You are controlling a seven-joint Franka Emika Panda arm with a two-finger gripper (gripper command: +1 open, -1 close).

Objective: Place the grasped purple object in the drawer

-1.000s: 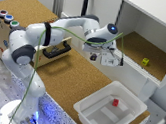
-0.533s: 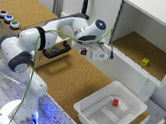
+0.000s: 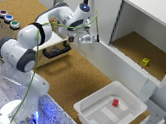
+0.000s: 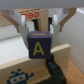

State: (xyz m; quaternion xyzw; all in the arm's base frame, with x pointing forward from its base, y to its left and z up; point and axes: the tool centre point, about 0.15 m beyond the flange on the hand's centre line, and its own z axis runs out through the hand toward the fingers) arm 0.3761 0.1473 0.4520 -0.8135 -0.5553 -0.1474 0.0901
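From the exterior view, we see the single arm reaching toward the drawer (image 3: 54, 49), its gripper (image 3: 82, 38) just above and beyond the black bar handle (image 3: 57, 50); whether the drawer stands open we cannot tell here. We count three coloured buttons (image 3: 8, 18) on the box behind the drawer, one yellow block (image 3: 145, 61) in the cabinet recess and one red block (image 3: 115, 102) in the white tub (image 3: 105, 122), both well apart from the drawer. In the wrist view, we find the gripper (image 4: 40, 39) clamped on one purple block (image 4: 40, 46) lettered A, poised over the drawer front (image 4: 30, 67). We judge it should clear that edge, lower inside, then release.
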